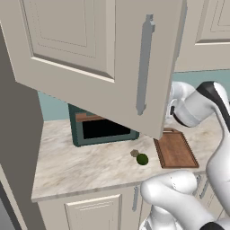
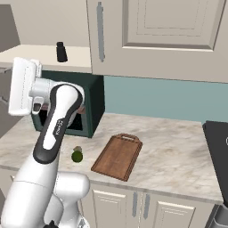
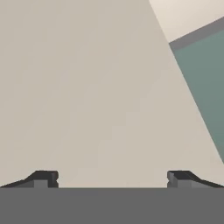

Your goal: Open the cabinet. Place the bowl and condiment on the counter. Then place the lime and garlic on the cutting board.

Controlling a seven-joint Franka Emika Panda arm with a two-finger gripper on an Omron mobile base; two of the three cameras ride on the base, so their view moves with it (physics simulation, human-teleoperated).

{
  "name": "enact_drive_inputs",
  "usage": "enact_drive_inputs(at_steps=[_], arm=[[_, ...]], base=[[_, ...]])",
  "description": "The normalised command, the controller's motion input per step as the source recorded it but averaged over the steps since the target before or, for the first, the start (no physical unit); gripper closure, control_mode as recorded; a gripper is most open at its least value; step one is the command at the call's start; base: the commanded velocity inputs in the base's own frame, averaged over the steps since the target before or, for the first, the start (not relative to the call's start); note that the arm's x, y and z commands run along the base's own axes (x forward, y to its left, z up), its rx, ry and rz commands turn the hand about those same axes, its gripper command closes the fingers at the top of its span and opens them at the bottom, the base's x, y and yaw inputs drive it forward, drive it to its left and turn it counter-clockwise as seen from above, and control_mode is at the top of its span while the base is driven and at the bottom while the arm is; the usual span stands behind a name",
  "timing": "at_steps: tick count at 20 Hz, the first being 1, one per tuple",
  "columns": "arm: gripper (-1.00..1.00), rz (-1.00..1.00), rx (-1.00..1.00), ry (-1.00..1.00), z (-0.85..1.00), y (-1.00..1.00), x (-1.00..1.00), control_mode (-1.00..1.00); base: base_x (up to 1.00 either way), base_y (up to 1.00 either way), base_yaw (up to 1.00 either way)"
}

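The cabinet's left door (image 1: 90, 54) stands swung wide open, its grey bar handle (image 1: 144, 63) facing me. On the bared shelf (image 2: 40, 58) stands the black condiment (image 2: 61, 52). The bowl is out of view. My gripper (image 3: 111, 179) is open with nothing between its fingertips (image 3: 43, 178), close up against a flat cream panel. The white hand (image 2: 23, 85) hangs just below the shelf, by the open door's edge. The green lime (image 1: 142, 159) (image 2: 77, 156) and the small tan garlic (image 1: 134, 153) lie side by side on the counter (image 1: 81, 166), left of the brown cutting board (image 1: 175, 150) (image 2: 118, 156).
A dark teal box-shaped appliance (image 1: 101, 128) (image 2: 91, 104) with a dark front window stands at the back of the counter below the cabinet. The cabinet's right door (image 2: 169, 35) is shut. A black appliance (image 2: 218, 151) sits at the counter's right end.
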Motion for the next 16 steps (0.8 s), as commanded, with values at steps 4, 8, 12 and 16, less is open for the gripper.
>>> enact_drive_inputs(at_steps=[4, 8, 12, 16], arm=[[-1.0, 0.08, -0.02, 0.01, 0.0, 0.35, -0.02, -1.0], [-1.0, 0.04, -0.03, 0.0, 0.0, 0.36, -0.17, -1.0], [-1.0, 0.0, -0.04, 0.0, 0.0, 0.4, -0.29, -1.0], [-1.0, 0.0, -0.05, 0.0, 0.0, 0.46, -0.4, -1.0]], base=[[0.0, 0.0, 0.0], [0.0, 0.0, 0.0], [0.0, 0.0, 0.0], [0.0, 0.0, 0.0]])
